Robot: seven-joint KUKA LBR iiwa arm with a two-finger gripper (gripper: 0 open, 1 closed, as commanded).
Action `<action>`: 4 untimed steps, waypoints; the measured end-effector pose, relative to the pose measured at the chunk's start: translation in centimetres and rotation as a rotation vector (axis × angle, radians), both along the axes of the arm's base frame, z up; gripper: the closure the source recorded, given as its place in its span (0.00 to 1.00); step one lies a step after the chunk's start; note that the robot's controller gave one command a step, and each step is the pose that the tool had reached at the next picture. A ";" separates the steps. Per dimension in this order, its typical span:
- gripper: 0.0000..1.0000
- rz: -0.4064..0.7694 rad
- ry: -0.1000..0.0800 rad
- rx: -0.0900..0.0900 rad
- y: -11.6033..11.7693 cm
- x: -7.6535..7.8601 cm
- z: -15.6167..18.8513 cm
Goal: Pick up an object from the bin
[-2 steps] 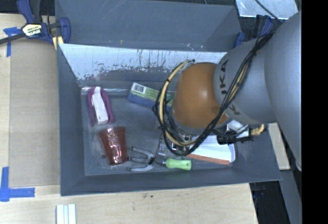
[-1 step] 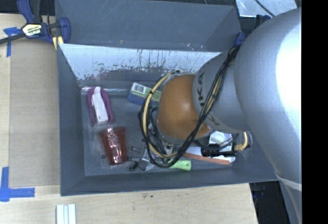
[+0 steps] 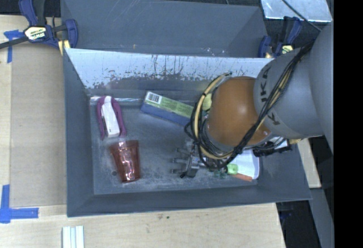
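While the end effector (image 3: 186, 163) hangs low in the bin (image 3: 170, 20), open or closed I cannot tell, I judge nothing grasped yet, so next I must centre it on the white packet (image 3: 252, 166) just to its right.

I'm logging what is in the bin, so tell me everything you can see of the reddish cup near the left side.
The reddish cup looks like translucent plastic, tapered, with no visible damage. It seems to lie on its side on the floor of the bin, in the near-left part, its wider end toward the far wall. Just beyond that end lies a pink-and-white packet; whether they touch I cannot tell. The gripper is off to the cup's right, clear of it.
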State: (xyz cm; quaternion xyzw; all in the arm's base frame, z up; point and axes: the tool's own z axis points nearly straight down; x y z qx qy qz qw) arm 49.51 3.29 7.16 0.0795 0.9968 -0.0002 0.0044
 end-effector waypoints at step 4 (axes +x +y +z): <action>1.00 -0.003 -0.002 0.000 0.0 0.0 7.0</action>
